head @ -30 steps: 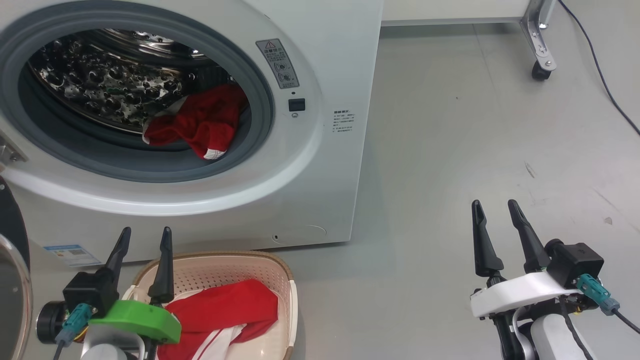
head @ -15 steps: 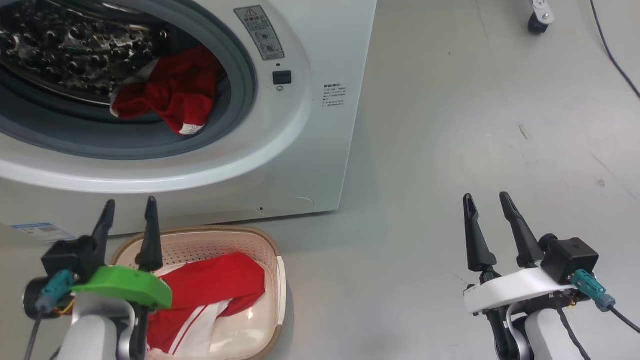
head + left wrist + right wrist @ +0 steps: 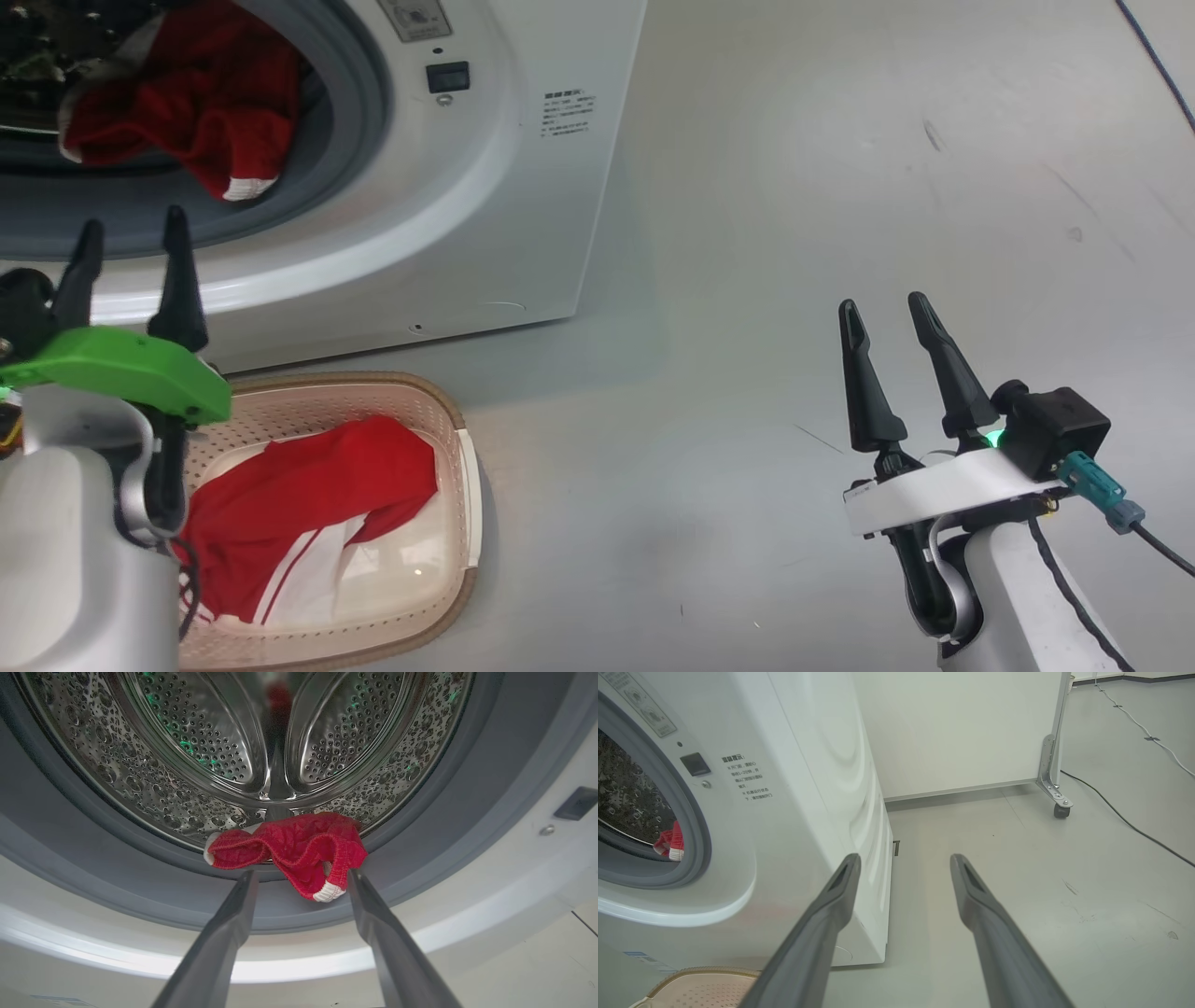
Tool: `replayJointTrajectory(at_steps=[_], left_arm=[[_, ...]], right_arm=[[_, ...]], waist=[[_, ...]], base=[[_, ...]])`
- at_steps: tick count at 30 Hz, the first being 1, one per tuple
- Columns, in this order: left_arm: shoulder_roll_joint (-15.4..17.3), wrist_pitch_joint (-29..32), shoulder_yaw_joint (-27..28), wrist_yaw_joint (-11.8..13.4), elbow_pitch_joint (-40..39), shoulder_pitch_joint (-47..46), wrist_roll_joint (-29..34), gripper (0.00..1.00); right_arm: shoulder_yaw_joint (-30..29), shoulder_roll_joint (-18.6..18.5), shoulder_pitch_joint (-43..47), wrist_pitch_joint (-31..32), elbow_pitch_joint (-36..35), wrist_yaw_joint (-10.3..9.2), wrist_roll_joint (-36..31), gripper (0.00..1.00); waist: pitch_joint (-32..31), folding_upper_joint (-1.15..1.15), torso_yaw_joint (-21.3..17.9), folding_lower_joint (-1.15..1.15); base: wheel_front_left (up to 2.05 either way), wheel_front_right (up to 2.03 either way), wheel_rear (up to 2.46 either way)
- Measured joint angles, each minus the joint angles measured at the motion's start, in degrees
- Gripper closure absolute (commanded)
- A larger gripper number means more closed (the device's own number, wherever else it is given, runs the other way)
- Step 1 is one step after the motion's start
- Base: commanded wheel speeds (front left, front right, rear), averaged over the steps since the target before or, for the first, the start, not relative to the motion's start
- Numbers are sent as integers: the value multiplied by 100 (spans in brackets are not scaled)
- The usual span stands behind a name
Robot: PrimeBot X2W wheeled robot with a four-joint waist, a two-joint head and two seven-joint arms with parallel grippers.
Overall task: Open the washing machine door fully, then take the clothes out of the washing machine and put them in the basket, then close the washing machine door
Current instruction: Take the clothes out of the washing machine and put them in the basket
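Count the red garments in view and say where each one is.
2. One red garment lies in the basket on the floor; the other garment sits at the front edge of the drum inside the washing machine. More may be hidden under the basket one.

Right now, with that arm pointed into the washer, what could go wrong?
The open left gripper is aimed at the red garment draped over the grey rubber ring. The fingers might pinch the ring with the cloth, or catch just the white cuff and lose it. The basket already holds one garment and sits partly under the left arm, so the next one could land on the floor.
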Motion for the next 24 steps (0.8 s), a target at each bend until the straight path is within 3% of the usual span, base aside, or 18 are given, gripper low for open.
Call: replayJointTrajectory(at_steps=[3, 7, 14, 24], left_arm=[[135, 269, 135, 79, 114, -233, -54, 0], [71, 634, 386, 194, 296, -598, -482, 0], [425, 1057, 453, 356, 590, -950, -391, 0], [676, 1446, 550, 593, 1005, -1338, -287, 0]], right_arm=[[40, 1, -81, 0, -21, 0, 149, 0], [110, 0, -136, 0, -27, 0, 266, 0], [276, 5, -276, 0, -34, -1, 476, 0], [330, 8, -282, 0, -47, -8, 579, 0]], waist=[[145, 0, -155, 0], [327, 0, -357, 0], [565, 0, -701, 0], [772, 0, -1028, 0]], base=[[0, 0, 0], [0, 0, 0], [0, 0, 0], [0, 0, 0]])
